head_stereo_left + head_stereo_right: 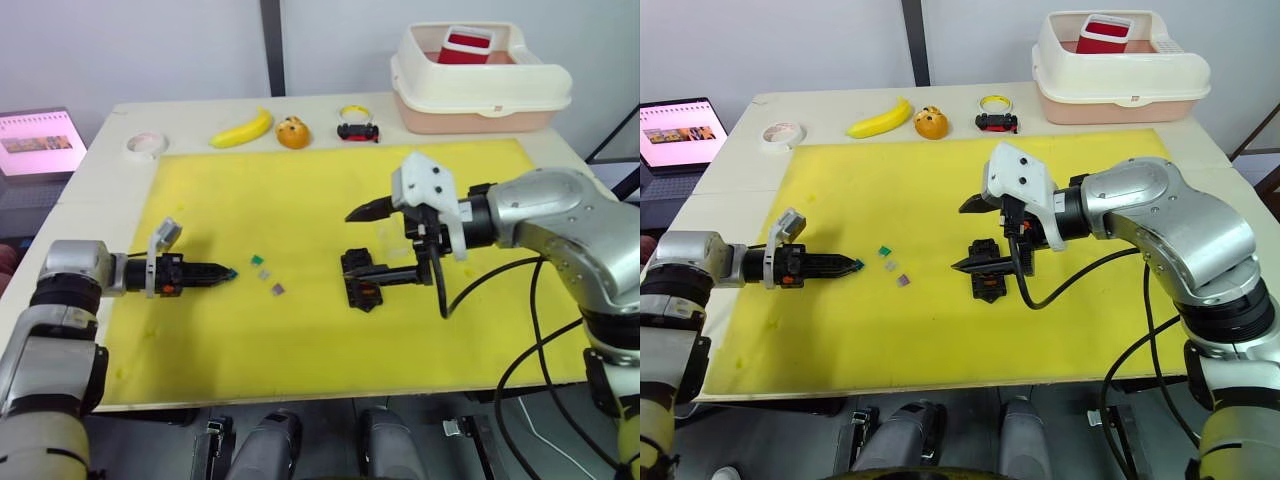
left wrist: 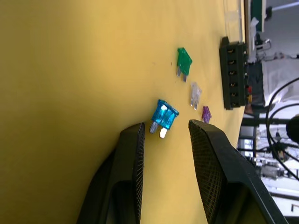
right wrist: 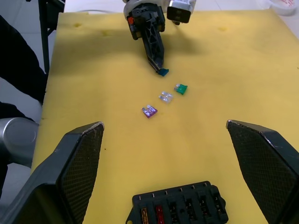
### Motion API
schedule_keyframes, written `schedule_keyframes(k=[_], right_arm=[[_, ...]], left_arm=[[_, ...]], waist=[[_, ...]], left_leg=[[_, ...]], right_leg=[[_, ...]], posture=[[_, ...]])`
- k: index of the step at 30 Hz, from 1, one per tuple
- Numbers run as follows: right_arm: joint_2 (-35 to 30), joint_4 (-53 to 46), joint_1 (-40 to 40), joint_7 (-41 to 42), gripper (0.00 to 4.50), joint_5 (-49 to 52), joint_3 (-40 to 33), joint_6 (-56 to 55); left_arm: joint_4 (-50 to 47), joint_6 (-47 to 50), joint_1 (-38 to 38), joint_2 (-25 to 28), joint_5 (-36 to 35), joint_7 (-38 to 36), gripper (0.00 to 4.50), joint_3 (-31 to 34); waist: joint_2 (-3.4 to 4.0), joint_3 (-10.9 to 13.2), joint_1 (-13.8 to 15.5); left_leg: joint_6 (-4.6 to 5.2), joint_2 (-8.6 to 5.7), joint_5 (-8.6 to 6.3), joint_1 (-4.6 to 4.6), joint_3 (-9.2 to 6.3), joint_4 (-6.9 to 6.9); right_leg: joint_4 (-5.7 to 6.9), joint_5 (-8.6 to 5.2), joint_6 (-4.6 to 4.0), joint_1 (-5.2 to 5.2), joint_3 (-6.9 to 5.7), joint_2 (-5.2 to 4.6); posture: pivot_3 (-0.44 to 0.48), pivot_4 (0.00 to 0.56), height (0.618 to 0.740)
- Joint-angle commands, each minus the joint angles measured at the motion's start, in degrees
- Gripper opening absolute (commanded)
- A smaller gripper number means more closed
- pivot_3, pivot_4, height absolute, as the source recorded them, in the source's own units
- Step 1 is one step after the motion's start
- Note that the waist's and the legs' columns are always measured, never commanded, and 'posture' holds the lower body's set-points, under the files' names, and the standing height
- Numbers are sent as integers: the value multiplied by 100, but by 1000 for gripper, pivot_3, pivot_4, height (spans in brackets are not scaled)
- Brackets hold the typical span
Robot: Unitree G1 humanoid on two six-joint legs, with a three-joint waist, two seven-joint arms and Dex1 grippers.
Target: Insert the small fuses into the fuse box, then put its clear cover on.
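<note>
Left hand (image 1: 232, 272) lay low over the yellow mat (image 1: 300, 180), its two black fingers (image 2: 131, 158) parted a little, with the teal fuse (image 2: 164, 115) lying flat on the mat just ahead of the tips, roughly on the line of the gap. Nothing gripped yet. Green fuse (image 2: 184, 61), clear-grey fuse (image 2: 195, 94) and purple fuse (image 2: 206, 113) lay loose in a short row between that hand and the fuse box (image 1: 362, 280), near each other but apart.

Right hand (image 3: 173, 154) was wide open, both fingers well above the box. An orange and a red fuse (image 3: 159, 213) looked already seated in slots at one end of the box; the other slots appeared empty. Clear cover — probably the faint glint just beyond the box, cannot be sure.

Risks, as judged:
- The teal fuse lay flat with blades toward the fingers; closing could pinch it by a corner or skid it along the mat instead of lifting it.
- The gap was only slightly wider than the fuse, so a small sideways error could land a fingertip on top of it.
- A push forward might knock the clear-grey or purple fuse — they sat close by.
- The box was not clamped; a fuse pressed in could shift or tip it unless the right hand closed on it first.
</note>
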Motion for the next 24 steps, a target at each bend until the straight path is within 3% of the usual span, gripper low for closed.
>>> schedule_keyframes(k=[1,15,24], right_arm=[[0,-138,-149,-9,4500,26,-104,-49],[-2,-179,-160,-6,4500,25,-70,-31],[-7,-185,-149,-8,4500,0,-40,-42]], left_arm=[[259,-319,-186,-6,181,356,1596,276],[-543,-136,167,-132,83,-211,1596,131],[-831,-229,407,-117,176,-172,1596,107]], waist=[[0,0,2],[-1,-1,12],[-1,-1,2]], left_leg=[[-1,0,1,0,-1,0],[-1,-4,1,0,-3,2],[0,-5,0,-1,-4,1]], right_leg=[[1,0,0,0,0,0],[5,0,0,1,0,-4],[3,0,0,0,0,-4]], posture=[[0,150,740],[0,150,740],[0,150,740]])
